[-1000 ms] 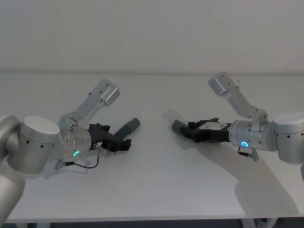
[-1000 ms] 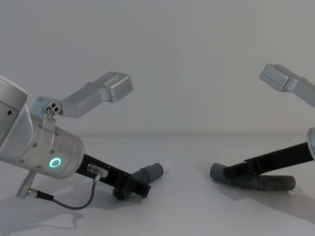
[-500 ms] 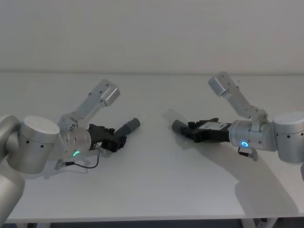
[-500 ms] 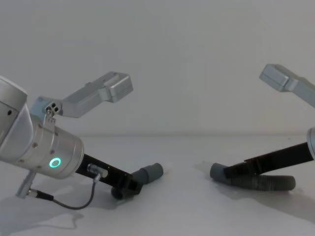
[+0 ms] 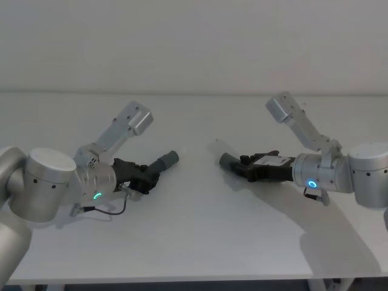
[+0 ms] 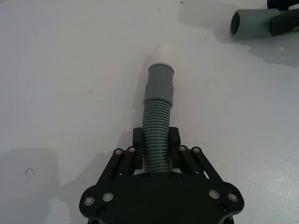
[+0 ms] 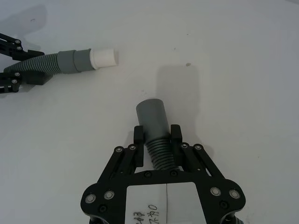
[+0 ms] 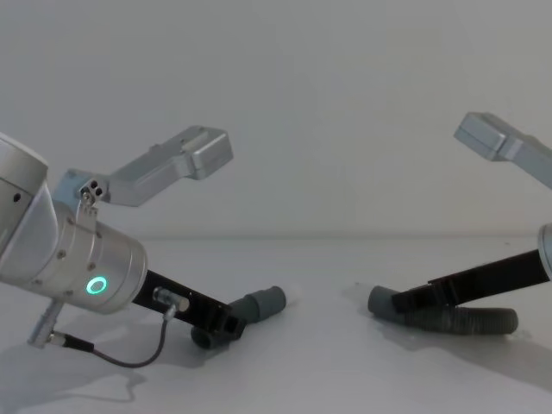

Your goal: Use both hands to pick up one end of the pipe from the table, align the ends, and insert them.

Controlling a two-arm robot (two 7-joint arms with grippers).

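left black parallel-jaw gripper (image 6: 156, 139) pinches the short dark grey ribbed hose piece (image 6: 156, 119) on its ribs, behind the smooth grey cuff (image 6: 159, 86); right black gripper (image 7: 157, 134) pinches the longer ribbed hose (image 8: 470, 321) just behind its open-mouthed cuff (image 7: 152, 115). Both low at the matte white table (image 5: 200, 242). Cuffs face each other, well apart, axes not collinear: the left one angles toward the far side, so expect a yaw fix first.

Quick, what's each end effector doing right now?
Left end effector: closed on the short ribbed hose piece.
Right end effector: closed on the longer ribbed hose piece.
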